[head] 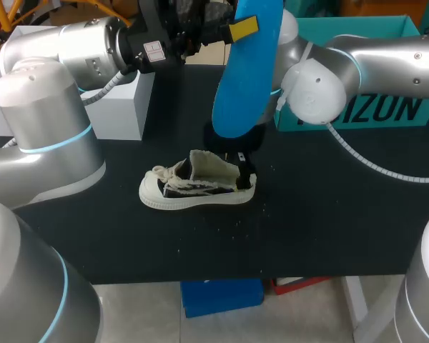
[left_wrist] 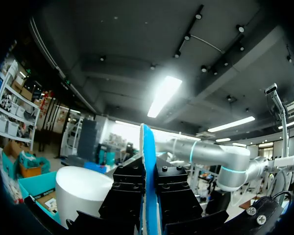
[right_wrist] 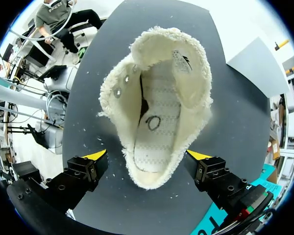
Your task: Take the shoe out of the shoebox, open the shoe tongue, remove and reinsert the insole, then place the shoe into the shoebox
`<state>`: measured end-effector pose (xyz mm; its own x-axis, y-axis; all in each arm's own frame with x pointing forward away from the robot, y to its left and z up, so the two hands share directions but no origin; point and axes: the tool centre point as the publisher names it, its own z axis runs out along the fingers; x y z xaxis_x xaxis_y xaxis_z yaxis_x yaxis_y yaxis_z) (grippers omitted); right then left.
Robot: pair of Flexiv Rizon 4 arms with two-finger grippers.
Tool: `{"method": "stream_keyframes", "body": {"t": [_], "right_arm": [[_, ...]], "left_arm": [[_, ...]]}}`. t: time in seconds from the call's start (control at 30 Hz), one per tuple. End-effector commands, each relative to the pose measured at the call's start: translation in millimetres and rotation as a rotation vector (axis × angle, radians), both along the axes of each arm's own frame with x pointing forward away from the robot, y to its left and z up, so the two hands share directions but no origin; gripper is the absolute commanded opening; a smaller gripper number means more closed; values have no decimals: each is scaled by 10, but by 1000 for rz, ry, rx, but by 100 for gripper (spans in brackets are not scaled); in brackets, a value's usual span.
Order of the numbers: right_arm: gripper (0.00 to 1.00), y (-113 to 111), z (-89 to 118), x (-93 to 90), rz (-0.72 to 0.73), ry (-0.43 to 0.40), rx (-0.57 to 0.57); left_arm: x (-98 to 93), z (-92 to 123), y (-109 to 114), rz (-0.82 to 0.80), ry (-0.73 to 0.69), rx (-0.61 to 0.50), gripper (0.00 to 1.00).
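Shoe point(head: 196, 187) comes nearest, standing on its sole out on the black table point(head: 329, 229), toe to my left and heel to my right. The right wrist view looks straight down into its mouth. The tongue is folded forward, the frayed collar is spread wide and the bare stitched footbed shows, with no insole inside.

Over the shoe's heel hangs the right gripper point(right_wrist: 148, 155). Its jaws are apart, one yellow tip to each side of the heel and neither touching it.

Above and behind the shoe, the blue insole point(head: 247, 71) hangs nearly upright, its lower end well above the heel. The left gripper point(left_wrist: 149, 186) is clamped on its upper end, black fingers pressed to both faces.

Farther back, the teal shoebox point(head: 422, 114) sits beyond the shoe to my right, and a white box point(head: 121, 107) stands beyond it to my left.

I judge the removal done and the reinsertion in hand. The next move calls for tipping the insole toe-first and sliding it down through the open collar toward the shoe's toe. The right gripper will probably have to close on the heel to steady the shoe.
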<state>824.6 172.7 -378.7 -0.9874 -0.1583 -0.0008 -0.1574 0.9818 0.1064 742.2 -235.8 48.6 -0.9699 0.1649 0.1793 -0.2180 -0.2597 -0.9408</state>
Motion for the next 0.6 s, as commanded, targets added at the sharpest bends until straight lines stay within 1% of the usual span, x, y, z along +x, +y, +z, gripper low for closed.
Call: {"method": "stream_keyframes", "body": {"t": [0.03,0.17,0.2,0.27,0.33,0.4,0.43,0.5,0.6], "right_arm": [[100,12,-27,-3,-2,1,0],[100,5,-36,-3,8,-7,22],[100,6,-21,6,29,-20,50],[100,7,3,22,74,-47,70],[100,32,63,39,114,-81,151],[100,28,111,52,138,-100,184],[100,37,148,54,151,-107,233],[100,19,169,75,109,-119,320],[100,-10,185,82,60,-103,404]], "left_arm": [[-2,-5,-4,-1,-2,1,0],[-2,-5,-4,-1,-2,1,0],[-2,-5,-4,-1,-2,1,0],[-2,-5,-4,-1,-2,1,0],[-2,-5,-4,-1,-2,1,0],[-2,-5,-4,-1,-2,1,0],[-2,-5,-4,-1,-2,1,0],[-2,-5,-4,-1,-2,1,0],[-2,-5,-4,-1,-2,1,0]]}}
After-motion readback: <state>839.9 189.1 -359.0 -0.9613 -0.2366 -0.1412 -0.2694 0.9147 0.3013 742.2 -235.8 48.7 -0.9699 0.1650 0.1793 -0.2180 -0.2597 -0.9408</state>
